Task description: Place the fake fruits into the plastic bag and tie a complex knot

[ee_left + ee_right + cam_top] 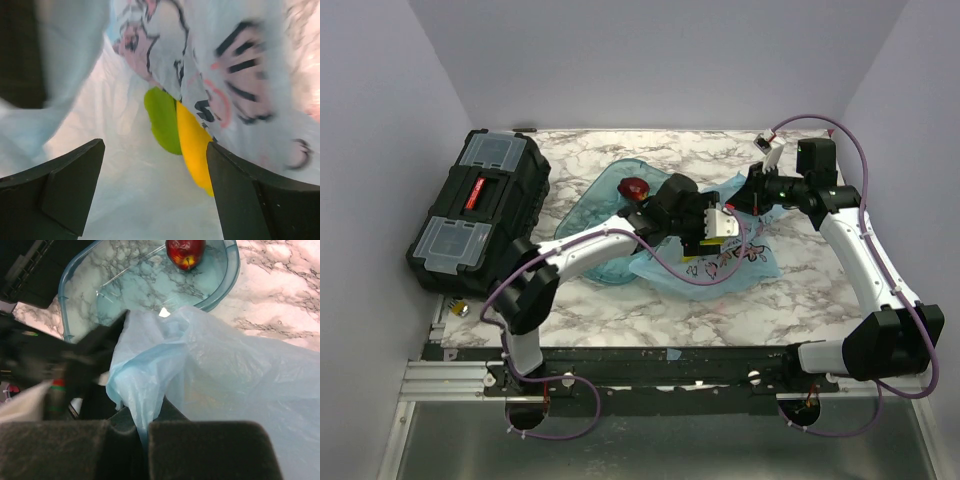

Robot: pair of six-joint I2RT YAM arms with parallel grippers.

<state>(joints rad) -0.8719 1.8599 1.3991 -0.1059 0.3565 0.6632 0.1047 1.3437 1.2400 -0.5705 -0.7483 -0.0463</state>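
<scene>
The light-blue plastic bag [730, 262] with a pink-and-black print lies at mid table. My left gripper [717, 226] is inside its mouth, open and empty [155, 192]. A green piece [162, 120] and the yellow banana [194, 150] lie inside the bag just ahead, the banana beside my right finger [250, 197]. My right gripper [757, 190] is shut on a bunched edge of the bag [150, 365] and holds it up [144, 432]. A red round fruit [636, 187] sits in the teal tray [590, 205]; it also shows in the right wrist view [185, 252]. No knot shows.
A black toolbox [480, 205] stands at the left edge of the table. The clear teal tray's rim [231, 270] lies just beyond the bag. The left arm [55, 362] shows blurred beside the held edge. Purple walls enclose the marble table [800, 300].
</scene>
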